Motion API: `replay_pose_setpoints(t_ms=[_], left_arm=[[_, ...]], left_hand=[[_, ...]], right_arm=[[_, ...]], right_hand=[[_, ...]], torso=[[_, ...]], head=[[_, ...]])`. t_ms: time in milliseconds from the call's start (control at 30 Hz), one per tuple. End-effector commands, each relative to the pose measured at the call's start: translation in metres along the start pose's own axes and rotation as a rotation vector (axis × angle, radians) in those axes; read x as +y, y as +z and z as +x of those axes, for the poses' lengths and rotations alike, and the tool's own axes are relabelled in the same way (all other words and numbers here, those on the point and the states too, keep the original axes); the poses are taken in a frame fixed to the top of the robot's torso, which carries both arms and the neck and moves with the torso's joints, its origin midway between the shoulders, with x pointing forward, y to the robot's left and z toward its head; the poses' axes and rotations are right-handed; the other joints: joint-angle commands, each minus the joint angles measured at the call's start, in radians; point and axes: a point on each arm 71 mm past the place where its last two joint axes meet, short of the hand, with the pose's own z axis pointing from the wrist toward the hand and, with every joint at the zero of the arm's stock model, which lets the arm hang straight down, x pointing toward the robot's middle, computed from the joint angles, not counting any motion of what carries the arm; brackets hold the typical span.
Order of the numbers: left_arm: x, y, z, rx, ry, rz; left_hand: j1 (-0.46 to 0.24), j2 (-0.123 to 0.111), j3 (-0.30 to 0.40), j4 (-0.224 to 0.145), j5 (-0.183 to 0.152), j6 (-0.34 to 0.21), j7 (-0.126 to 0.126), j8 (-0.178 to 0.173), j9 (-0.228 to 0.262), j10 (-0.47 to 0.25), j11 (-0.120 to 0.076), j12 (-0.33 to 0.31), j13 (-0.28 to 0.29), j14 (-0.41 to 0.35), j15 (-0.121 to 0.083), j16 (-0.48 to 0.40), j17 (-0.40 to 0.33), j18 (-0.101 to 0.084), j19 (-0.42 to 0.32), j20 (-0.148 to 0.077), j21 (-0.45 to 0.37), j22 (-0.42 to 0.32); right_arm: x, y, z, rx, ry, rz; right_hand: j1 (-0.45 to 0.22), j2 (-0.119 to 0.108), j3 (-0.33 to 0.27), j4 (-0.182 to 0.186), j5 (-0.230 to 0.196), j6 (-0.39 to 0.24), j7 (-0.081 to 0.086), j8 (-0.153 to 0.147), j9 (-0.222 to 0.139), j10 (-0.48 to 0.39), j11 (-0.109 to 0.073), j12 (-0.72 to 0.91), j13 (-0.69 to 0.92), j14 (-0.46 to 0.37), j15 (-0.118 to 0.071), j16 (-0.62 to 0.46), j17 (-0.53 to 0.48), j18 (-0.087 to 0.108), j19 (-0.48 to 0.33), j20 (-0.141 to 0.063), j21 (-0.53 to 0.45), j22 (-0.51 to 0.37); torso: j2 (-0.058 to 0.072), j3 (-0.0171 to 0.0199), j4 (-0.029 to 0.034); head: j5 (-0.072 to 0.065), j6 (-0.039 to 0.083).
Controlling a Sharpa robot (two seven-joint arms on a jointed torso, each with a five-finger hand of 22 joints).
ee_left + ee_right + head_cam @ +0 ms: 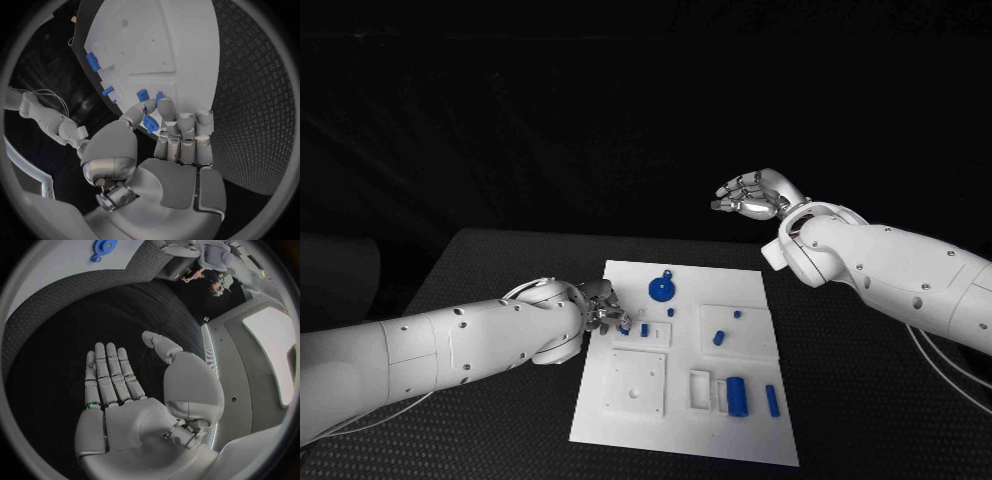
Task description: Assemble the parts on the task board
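Left hand [164, 131]: pinches a small blue part [150, 124] at the board [687, 400]
Right hand [134, 405]: spread wide, holding nothing
Part: probably light, stiff, slippery — pinch its sides

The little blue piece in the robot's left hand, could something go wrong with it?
Maybe. The silver left hand pinches the small blue piece only at its fingertips, so the piece could slip and fall. The hand also hangs over the edge of the white task board, close to other small blue parts; it might bump them. The silver right hand is open, raised beyond the board, too far to help.
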Motion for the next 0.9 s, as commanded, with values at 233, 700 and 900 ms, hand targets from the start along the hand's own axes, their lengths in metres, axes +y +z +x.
replay_pose_setpoints(t_ms=[233,700,900], left_arm=[[0.0049,0.0000,0.0037,0.030,0.032,-0.026],[0.0049,-0.0004,0.0056,0.053,0.030,-0.032],[0.0018,0.0000,0.0074,0.066,0.027,-0.025]], left_hand=[[0.009,0.017,0.008,-0.003,0.022,0.122,-0.085,0.034,0.158,0.053,-0.060,0.016,0.008,0.065,-0.071,0.012,0.006,0.017,0.008,-0.121,0.010,0.011],[0.002,0.023,0.009,-0.005,0.059,0.130,-0.090,0.042,0.172,0.054,-0.064,0.038,0.020,0.068,-0.073,0.027,0.015,0.017,0.008,-0.122,0.018,0.015],[-0.006,0.028,0.008,-0.005,0.062,0.132,-0.091,0.046,0.175,0.054,-0.065,0.045,0.024,0.069,-0.074,0.031,0.017,0.018,0.007,-0.122,0.020,0.016]], right_arm=[[0.0003,0.0000,0.0011,0.009,0.000,-0.006],[0.0003,0.0002,0.0016,0.011,0.000,-0.005],[0.0008,0.0004,0.0024,0.012,0.001,-0.006]], right_hand=[[-0.001,0.002,-0.004,0.004,0.007,-0.009,0.010,0.006,-0.001,-0.004,0.000,-0.005,0.000,-0.006,0.002,0.000,-0.002,-0.008,-0.006,0.000,-0.004,0.002],[-0.001,0.002,-0.004,0.004,0.007,-0.009,0.010,0.006,-0.001,-0.004,0.001,-0.005,0.000,-0.006,0.002,0.001,-0.002,-0.008,-0.005,0.000,-0.005,0.003],[-0.002,0.003,-0.004,0.004,0.007,-0.009,0.010,0.006,-0.001,-0.004,0.001,-0.005,0.000,-0.006,0.002,0.001,-0.002,-0.008,-0.005,0.000,-0.006,0.004]], torso=[[0.000,0.0007,-0.0008],[0.000,0.0005,-0.0002],[0.000,0.0007,0.0008]], head=[[0.001,-0.001],[0.001,-0.003],[0.002,-0.003]])
